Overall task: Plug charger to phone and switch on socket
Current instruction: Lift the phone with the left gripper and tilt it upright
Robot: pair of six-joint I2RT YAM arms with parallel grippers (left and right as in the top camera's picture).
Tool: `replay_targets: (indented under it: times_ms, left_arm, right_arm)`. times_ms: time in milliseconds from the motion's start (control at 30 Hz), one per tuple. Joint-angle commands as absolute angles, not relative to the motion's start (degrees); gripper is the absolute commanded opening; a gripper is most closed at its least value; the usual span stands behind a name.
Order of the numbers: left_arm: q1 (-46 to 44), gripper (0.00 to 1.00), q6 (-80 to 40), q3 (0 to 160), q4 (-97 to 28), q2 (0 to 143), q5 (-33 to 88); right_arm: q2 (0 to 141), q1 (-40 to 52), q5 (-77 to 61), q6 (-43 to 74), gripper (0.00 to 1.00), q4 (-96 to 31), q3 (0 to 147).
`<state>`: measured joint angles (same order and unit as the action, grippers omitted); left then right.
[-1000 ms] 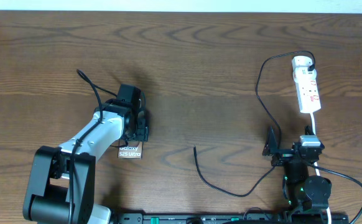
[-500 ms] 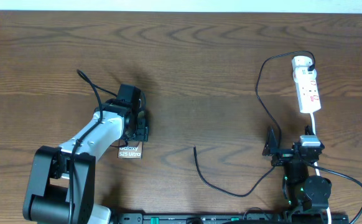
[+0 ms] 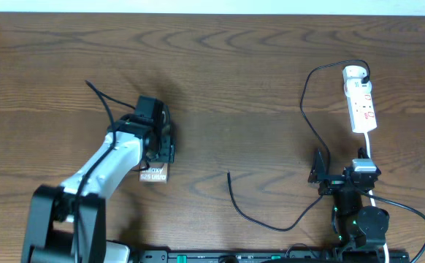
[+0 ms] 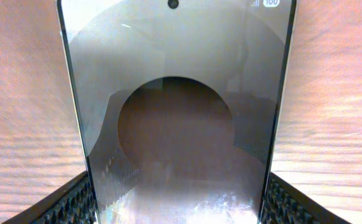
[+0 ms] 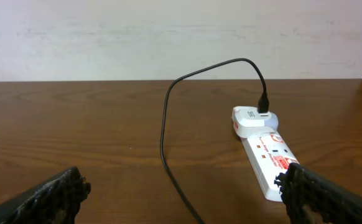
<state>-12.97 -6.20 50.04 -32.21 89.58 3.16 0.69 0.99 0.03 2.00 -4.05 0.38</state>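
The phone [image 3: 153, 174] lies near the table's front left, its "Galaxy" lettering showing below my left gripper [image 3: 160, 151]. In the left wrist view its glossy face [image 4: 175, 124] fills the space between my two fingers [image 4: 178, 208], which press on its long edges. The charger's thin black cable [image 3: 304, 109] runs from its plug in the top of the white socket strip [image 3: 361, 102] down to a loose tip [image 3: 228, 174] on the table. My right gripper [image 3: 342, 179] is open and empty, in front of the strip [image 5: 269, 155] and the cable [image 5: 164, 124].
The strip's white cord [image 3: 368, 150] runs down towards the right arm's base. Bare wooden table lies between the two arms. A pale wall [image 5: 168, 37] stands behind the table's far edge.
My left arm has shifted and risen a little, and the phone has moved slightly up and tilted with it. The right arm, cable and strip have not moved.
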Motion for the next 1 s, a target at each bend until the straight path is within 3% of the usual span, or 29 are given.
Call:
replay_targets:
  times_ms: [0,233,533,800,967]
  left_arm:
    - [-12.95,0.08,-7.03,53.67,-32.01,84.36,6.7]
    - [-12.86,0.08,-15.27,54.37,-31.33,74.63,13.28]
    - [-8.01,0.07,-34.63,54.37,-24.73,64.97,33.8]
    - [3.53,0.07,-69.63,54.35,-15.97,63.64,55.79]
    - [8.1,0.07,-93.67,54.35,-7.84,63.96,61.45]
  right_arm:
    - [0.38,1.39,0.49,2.55,0.99,-4.29,0.32]
    - [0.38,1.39,0.49,2.55,0.99,-4.29,0.32]
    - [0.38,1.39,0.49,2.55,0.99,-4.29,0.32]
    - [0.38,1.39,0.49,2.55,0.99,-4.29,0.32]
    - [0.38,1.39,0.49,2.55,0.99,-4.29,0.32]
